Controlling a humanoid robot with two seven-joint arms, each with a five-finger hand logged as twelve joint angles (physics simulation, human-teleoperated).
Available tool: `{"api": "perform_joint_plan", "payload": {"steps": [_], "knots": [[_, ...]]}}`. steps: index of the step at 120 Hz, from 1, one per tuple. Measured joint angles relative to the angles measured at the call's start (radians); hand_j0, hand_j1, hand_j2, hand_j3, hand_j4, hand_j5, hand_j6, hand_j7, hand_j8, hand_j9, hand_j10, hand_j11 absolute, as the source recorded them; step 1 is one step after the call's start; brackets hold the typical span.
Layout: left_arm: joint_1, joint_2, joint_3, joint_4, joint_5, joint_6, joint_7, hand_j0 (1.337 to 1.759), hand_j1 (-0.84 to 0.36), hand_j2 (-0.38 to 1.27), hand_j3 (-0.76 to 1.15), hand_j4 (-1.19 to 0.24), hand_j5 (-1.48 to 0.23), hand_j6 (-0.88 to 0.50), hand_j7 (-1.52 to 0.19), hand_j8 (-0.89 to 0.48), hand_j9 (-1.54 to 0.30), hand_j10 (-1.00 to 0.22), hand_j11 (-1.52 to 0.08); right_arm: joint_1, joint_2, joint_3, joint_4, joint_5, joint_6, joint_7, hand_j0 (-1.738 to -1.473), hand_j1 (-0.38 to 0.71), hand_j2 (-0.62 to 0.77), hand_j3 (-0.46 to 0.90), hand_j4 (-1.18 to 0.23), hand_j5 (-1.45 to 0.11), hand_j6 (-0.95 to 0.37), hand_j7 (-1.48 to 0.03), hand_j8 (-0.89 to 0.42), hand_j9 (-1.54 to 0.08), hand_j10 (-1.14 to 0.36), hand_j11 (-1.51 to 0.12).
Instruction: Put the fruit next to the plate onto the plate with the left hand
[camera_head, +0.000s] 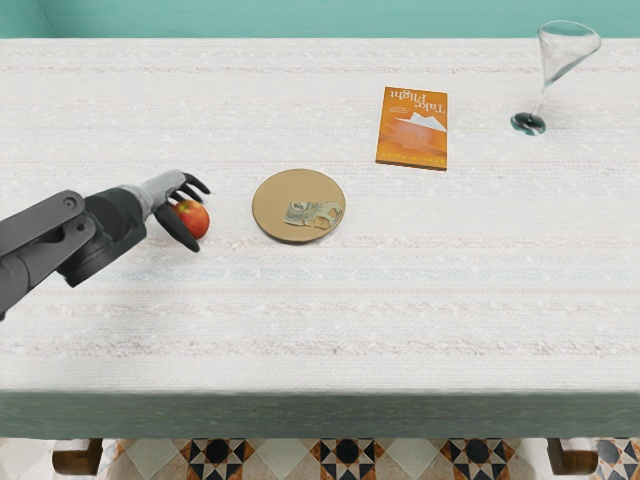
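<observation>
A small red-orange apple (194, 217) lies on the white tablecloth to the left of a round tan plate (275, 195). My left hand (186, 207) reaches in from the left edge, and its dark fingers curl around the apple's top, bottom and left side. Whether the apple is lifted or still on the cloth I cannot tell. A crumpled banknote lies on the plate's right half. The right arm does not show.
An orange book (412, 127) lies flat behind and to the right of the plate. At the far right back corner stands a tilted clear glass (555, 72). The table's front edge runs along the bottom.
</observation>
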Motion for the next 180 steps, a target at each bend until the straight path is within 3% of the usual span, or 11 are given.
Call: {"api": "perform_joint_plan", "payload": {"steps": [30,37,66,76,107,123,141,157,180], "knots": [[0.002,-0.004,0.019,0.008,0.018,0.025,0.0,1.657,-0.26,0.12,0.0,-0.49,-0.65,-0.49,-0.65,-0.49,-0.64,-0.49,-0.64,0.0,0.0,0.0,0.0,0.0,0.0,0.0,-1.658,-0.35,0.0,0.0,0.0,0.0,0.0,0.0,0.0,0.0,0.0,0.0],[0.002,-0.004,0.02,0.008,0.018,0.026,0.0,1.657,-0.29,0.15,0.0,-0.53,-0.7,-0.45,-0.7,-0.53,-0.7,-0.53,-0.7,0.0,0.0,0.0,0.0,0.0,-0.001,0.0,-1.658,-0.35,0.0,0.0,0.0,0.0,0.0,0.0,0.0,0.0,0.0,0.0],[0.002,0.014,0.017,-0.003,0.002,0.022,0.001,1.648,-0.39,0.29,0.0,-0.34,-1.02,-0.24,-1.0,-0.32,-1.0,-0.72,-1.0,0.003,0.0,0.0,0.0,0.0,0.0,0.0,-1.658,-0.35,0.0,0.0,0.0,0.0,0.0,0.0,0.0,0.0,0.0,0.0],[0.002,0.079,0.007,-0.062,-0.013,0.022,0.001,1.647,-0.42,0.3,0.0,-0.29,-1.09,-0.2,-1.06,-0.27,-1.05,-0.76,-1.05,0.004,0.0,0.0,0.0,0.0,0.0,0.0,-1.658,-0.35,0.0,0.0,0.0,0.0,0.0,0.0,0.0,0.0,0.0,0.0],[-0.012,0.095,-0.052,-0.255,-0.045,0.016,0.001,1.642,-0.46,0.35,0.0,-0.21,-1.21,-0.12,-1.15,-0.2,-1.14,-0.83,-1.15,0.006,0.0,0.0,0.0,0.0,0.0,0.0,-1.658,-0.35,0.0,0.0,0.0,0.0,0.0,0.0,0.0,0.0,0.0,0.0],[-0.042,0.062,-0.074,-0.313,-0.064,0.002,0.001,1.641,-0.44,0.33,0.0,-0.21,-1.22,-0.11,-1.17,-0.19,-1.16,-0.84,-1.17,0.009,0.0,0.001,0.0,0.0,0.0,0.0,-1.658,-0.35,0.0,0.0,0.0,0.0,0.0,0.0,0.0,0.0,0.0,0.0],[-0.055,-0.053,-0.086,-0.349,-0.073,-0.028,0.001,1.641,-0.4,0.28,0.0,-0.25,-1.23,-0.12,-1.18,-0.21,-1.17,-0.85,-1.17,0.013,0.0,0.0,0.001,0.0,0.0,0.0,-1.658,-0.35,0.0,0.0,0.0,0.0,0.0,0.0,0.0,0.0,0.0,0.0],[-0.07,-0.12,-0.088,-0.331,-0.075,-0.043,0.001,1.641,-0.38,0.26,0.0,-0.26,-1.24,-0.14,-1.19,-0.22,-1.17,-0.85,-1.18,0.013,0.0,0.0,0.001,0.0,0.0,0.0,-1.658,-0.35,0.0,0.0,0.0,0.0,0.0,0.0,0.0,0.0,0.0,0.0],[-0.142,-0.183,-0.082,-0.166,-0.069,-0.053,0.0,1.642,-0.38,0.28,0.0,-0.29,-1.21,-0.16,-1.18,-0.23,-1.18,-0.85,-1.18,0.015,0.0,-0.001,0.001,0.0,0.0,0.0,-1.658,-0.35,0.0,0.0,0.0,0.0,0.0,0.0,0.0,0.0,0.0,0.0]]}}
